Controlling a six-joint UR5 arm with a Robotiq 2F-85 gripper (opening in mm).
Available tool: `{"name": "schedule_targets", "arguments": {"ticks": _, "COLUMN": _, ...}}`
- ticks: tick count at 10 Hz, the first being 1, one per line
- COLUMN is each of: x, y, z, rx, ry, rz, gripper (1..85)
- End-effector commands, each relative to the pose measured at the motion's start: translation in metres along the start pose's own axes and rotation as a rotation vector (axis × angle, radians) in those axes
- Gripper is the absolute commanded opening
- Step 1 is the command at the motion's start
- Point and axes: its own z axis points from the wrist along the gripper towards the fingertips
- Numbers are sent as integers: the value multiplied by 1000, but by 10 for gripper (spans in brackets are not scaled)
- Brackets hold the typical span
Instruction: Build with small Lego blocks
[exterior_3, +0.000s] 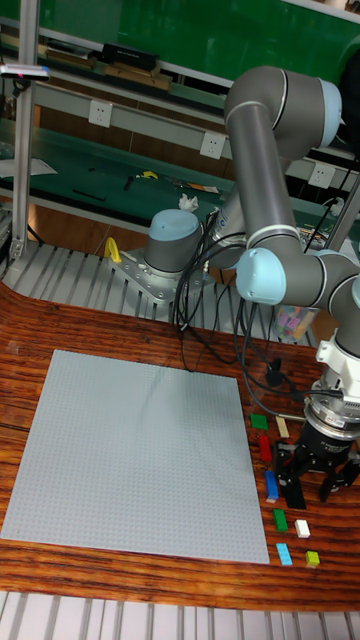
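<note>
A large grey baseplate (135, 455) lies flat on the wooden table, with nothing on it. Small Lego blocks lie in a loose column off its right edge: a green one (259, 422), a tan one (282, 427), a red one (265, 447), a blue one (271, 486), a second green one (280, 519), a white one (302, 528), a light blue one (285, 553) and a yellow-green one (313, 558). My gripper (312, 488) points down just right of the blue block and above the white one. It is open, with a black block on the wood between its fingers.
The arm's base (172, 245) is bolted behind the table, and black cables (215, 345) trail from it across the wood to the wrist. The table's front edge (180, 590) runs just below the blocks. Benches with tools stand behind.
</note>
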Motion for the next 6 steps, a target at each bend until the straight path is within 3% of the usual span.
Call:
{"name": "schedule_targets", "arguments": {"ticks": 1, "x": -2, "y": -3, "z": -3, "rx": -9, "ry": 0, "rz": -2, "gripper": 603}}
{"name": "schedule_targets", "arguments": {"ticks": 6, "x": -1, "y": -6, "z": -2, "rx": -12, "ry": 4, "rz": -2, "gripper": 593}}
